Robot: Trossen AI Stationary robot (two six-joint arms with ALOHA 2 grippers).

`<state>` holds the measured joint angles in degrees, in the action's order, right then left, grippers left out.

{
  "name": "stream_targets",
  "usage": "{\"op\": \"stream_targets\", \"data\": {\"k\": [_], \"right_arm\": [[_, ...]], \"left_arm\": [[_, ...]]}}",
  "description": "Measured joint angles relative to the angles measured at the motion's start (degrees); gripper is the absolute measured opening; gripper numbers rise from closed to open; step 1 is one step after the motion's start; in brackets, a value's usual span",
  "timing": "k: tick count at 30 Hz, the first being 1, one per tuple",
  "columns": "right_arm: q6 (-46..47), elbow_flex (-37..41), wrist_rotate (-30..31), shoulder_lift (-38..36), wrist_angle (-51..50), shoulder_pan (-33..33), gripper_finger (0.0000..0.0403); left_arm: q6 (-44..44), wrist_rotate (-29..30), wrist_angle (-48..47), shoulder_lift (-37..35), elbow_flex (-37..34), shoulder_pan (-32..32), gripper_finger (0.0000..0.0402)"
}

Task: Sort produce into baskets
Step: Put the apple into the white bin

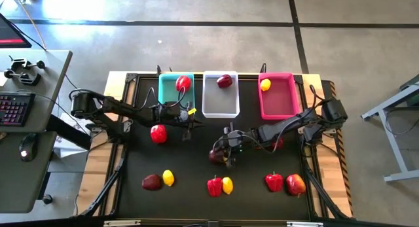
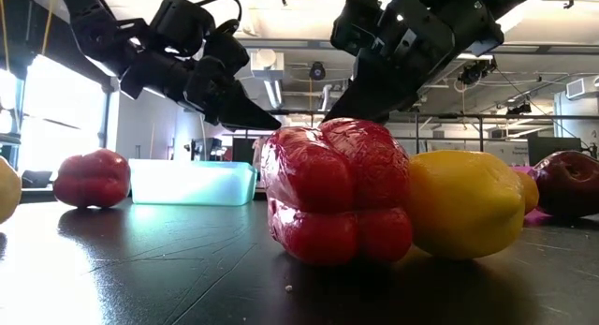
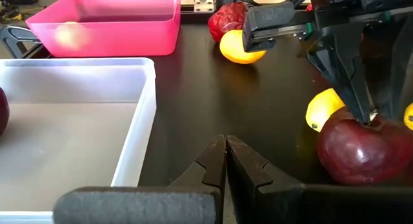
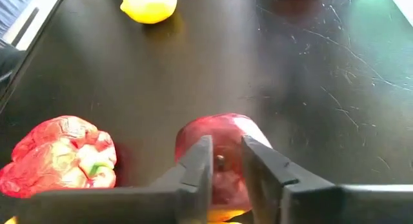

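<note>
right hand (image 4: 226, 162) directly over maroon fruit (image 4: 219, 156), fingers narrowly apart astride its stem, grip unclear | left hand (image 3: 226, 161) together, waiting beside the white basket (image 3: 139, 108)

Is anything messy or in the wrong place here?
Nothing looks spilled or broken. The teal basket holds a red pepper, the white basket a maroon fruit, the pink basket a lemon.

Three baskets (image 1: 220, 109) are set side by side along the table's (image 1: 196, 168) far edge, one fruit (image 1: 224, 81) lying in each. The remaining produce (image 1: 220, 185) is scattered before them.
</note>
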<state>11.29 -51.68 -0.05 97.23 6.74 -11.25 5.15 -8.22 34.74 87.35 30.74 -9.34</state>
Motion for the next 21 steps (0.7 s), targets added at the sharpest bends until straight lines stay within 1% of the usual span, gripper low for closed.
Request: {"op": "stream_targets", "data": {"k": [3, 5, 10, 14, 18, 21], "right_arm": [[-0.5, 0.0, 0.0, 0.0, -0.1, 0.0, 0.0023], [-1.2, 0.0, 0.0, 0.0, 0.0, 0.0, 0.0007], [-1.7, 0.0, 0.0, -0.5, -0.2, 0.8, 0.0004], [-3.7, 0.0, 1.1, -3.1, -0.3, 2.1, 0.0002], [-5.9, 0.0, 1.4, -6.6, -0.9, 5.4, 0.0001], [-8.0, 0.0, 1.5, -9.1, -0.9, 8.8, 0.0001]], "left_arm": [[0.0, 0.0, 0.0, 0.0, 0.0, 0.0, 0.0000], [0.0, 0.0, 0.0, 0.0, 0.0, 0.0, 0.0000], [-0.9, 0.0, 0.6, 0.0, 0.0, 0.0, 0.0000], [-2.0, 0.0, 2.2, -0.2, 0.0, 0.0, 0.0000], [-4.0, 0.0, 1.4, -1.9, 0.0, -0.5, 0.0000], [-4.1, 0.0, -1.4, -4.3, 0.0, -1.4, 0.0000]]}}
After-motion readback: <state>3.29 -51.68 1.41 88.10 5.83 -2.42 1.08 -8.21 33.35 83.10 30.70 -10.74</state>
